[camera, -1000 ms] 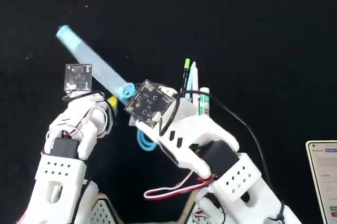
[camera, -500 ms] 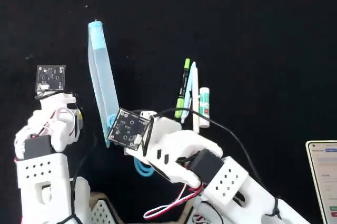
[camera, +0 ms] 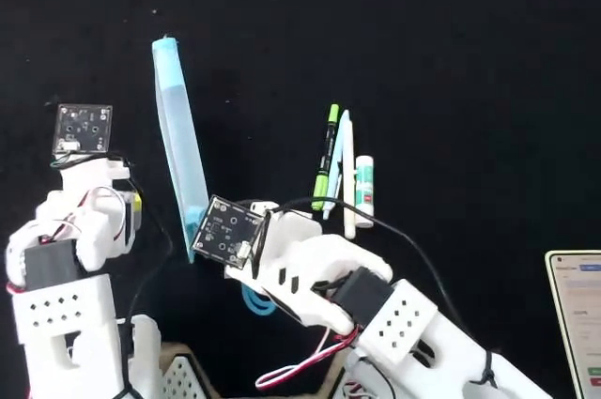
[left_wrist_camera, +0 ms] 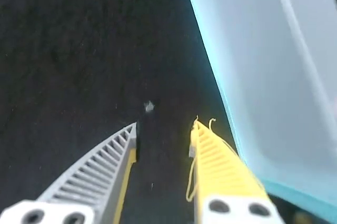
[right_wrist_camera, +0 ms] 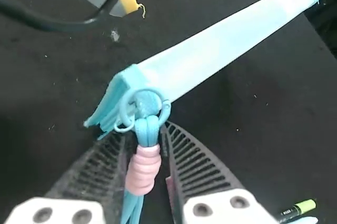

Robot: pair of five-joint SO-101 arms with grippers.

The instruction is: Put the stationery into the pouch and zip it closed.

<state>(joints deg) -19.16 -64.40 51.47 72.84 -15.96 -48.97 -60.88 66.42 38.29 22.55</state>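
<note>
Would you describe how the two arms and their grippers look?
The left arm and right arm are white with perforated panels, black motors and cables; a red-and-white wire loops under the right. Each wrist carries a square black circuit board. The left gripper has one grey and one yellow ribbed finger; the right gripper has two dark grey ones.

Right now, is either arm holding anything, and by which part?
Right gripper holds the translucent light-blue zip pouch by its blue pull cord with the pink bead, pinched between its fingers. Left gripper is open, empty.
</note>
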